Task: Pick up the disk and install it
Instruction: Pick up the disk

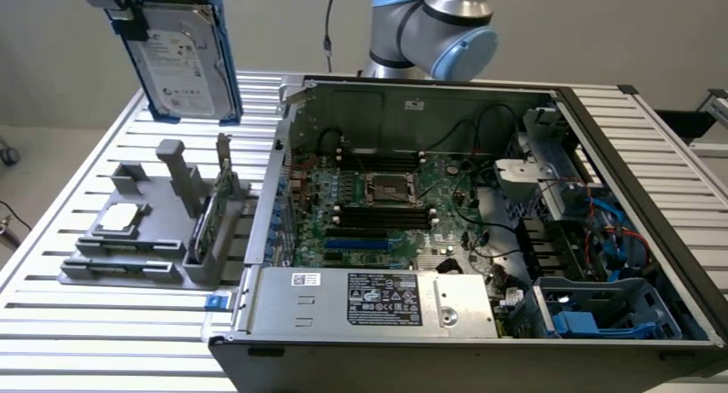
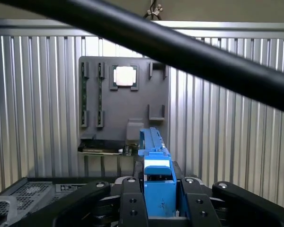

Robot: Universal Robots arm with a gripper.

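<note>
Exterior view: our gripper point(image 1: 128, 9) clamps the disk point(image 1: 182, 56) by its top edge, high above the table point(image 1: 114, 342) beside the open computer case point(image 1: 398, 103), and we fear that narrow hold lets it tilt into the wall.

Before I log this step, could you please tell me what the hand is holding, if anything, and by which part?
The hand holds the rectangular silver-grey metal disk with blue plastic rails, clamped at its upper end.
</note>
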